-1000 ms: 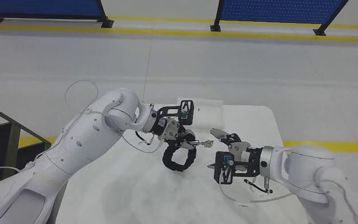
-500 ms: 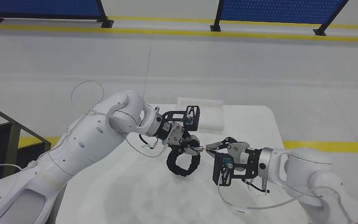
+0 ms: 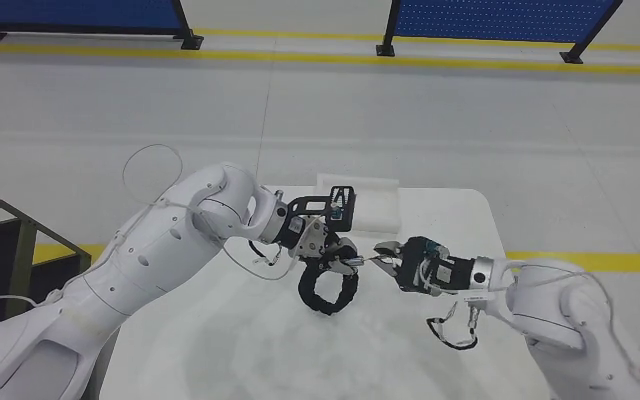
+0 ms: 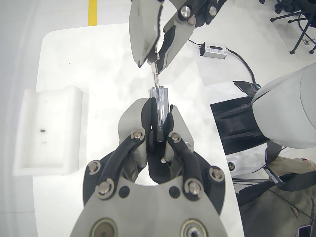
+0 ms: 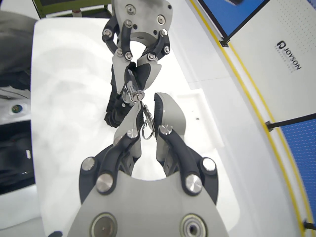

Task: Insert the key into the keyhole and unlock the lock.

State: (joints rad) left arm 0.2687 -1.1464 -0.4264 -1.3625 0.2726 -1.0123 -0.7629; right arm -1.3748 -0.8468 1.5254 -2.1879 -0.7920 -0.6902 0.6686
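1. Status: the left gripper [image 4: 159, 105] is held above the desk [image 4: 98, 50]. Its fingers [image 4: 128, 122] are closed tight on the chrome lock cylinder [image 4: 160, 109], and the lock's black cable loop [image 3: 328, 292] hangs from it toward the desk. The right gripper [image 4: 151, 65] faces it, its fingers [image 4: 143, 33] pinched nearly together on the head of the key [image 4: 155, 76]. The key's blade is in the cylinder's keyhole.
2. Risk, misalignment: from the right wrist, the blade runs into the keyhole in the middle of the end face. A push off that line could jam the key in the keyhole.
3. Risk, slip in grasp: only the fingertips hold the thin key head. A jam or a premature turn could twist it in the pads, or drop it with its key ring [image 5: 148, 128].
4. Risk, cylinder rotation: the smooth round body could turn or slide in the left grasp under torque, leaving the lock unopened.
5. Risk, cable: the dangling loop's weight may tilt the cylinder off axis.
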